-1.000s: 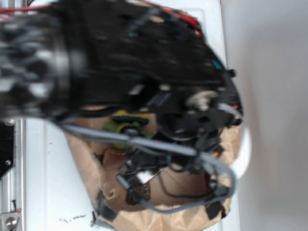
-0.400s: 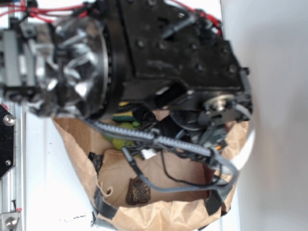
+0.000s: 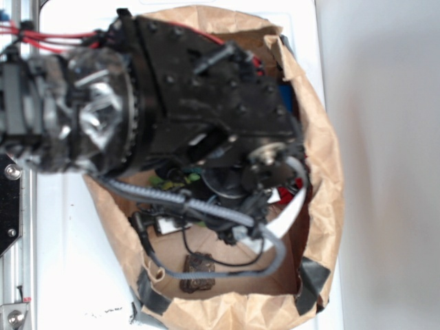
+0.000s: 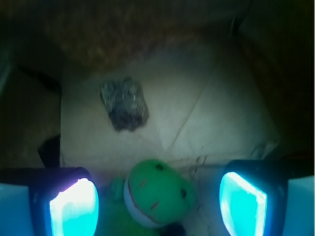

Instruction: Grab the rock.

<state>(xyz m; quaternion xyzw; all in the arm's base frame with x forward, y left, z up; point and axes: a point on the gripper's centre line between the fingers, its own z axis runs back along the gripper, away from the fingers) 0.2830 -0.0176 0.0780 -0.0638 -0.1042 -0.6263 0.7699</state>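
My claw (image 4: 157, 204) hangs wide open and empty inside the paper bag (image 3: 323, 172); both pads (image 4: 74, 206) glow at the lower edge of the wrist view. One rock (image 4: 124, 103) lies alone on the bag's flat floor, ahead of the pads and left of centre, well apart from them. One green plush toy (image 4: 157, 191) sits between my pads. I judge the rock rigid, dense, rough enough to hold; I would close across its narrower sides.
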